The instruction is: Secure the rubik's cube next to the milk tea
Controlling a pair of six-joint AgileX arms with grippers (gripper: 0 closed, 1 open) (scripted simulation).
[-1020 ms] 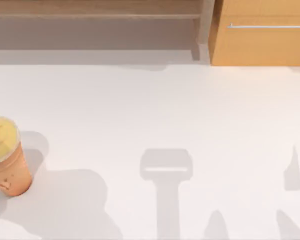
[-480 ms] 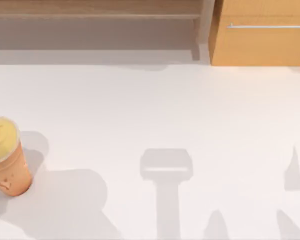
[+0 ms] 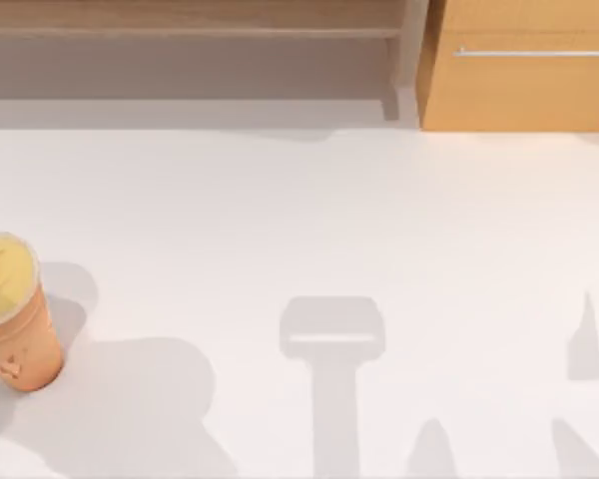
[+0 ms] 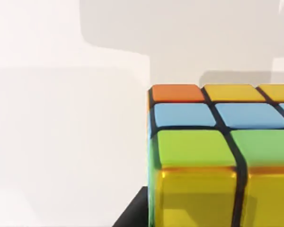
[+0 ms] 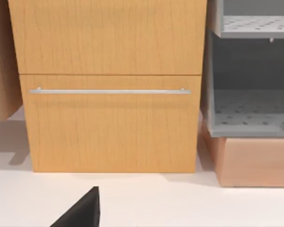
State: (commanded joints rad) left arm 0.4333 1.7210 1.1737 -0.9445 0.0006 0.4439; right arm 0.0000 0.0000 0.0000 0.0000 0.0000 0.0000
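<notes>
The milk tea [image 3: 10, 314] stands upright at the table's [image 3: 309, 220] left edge, with wide bare tabletop stretching right of it toward the wooden cabinet [image 3: 524, 85] at the far right corner. My left wrist camera sees the rubik's cube [image 4: 217, 156] very close, on the white surface. Whether my left or right fingers are apart or together, I cannot tell.

The rubik's cube [image 4: 213, 156] sits close on the white table [image 4: 61, 142].

Matte blk angular finger [image 5: 80, 210] tips
</notes>
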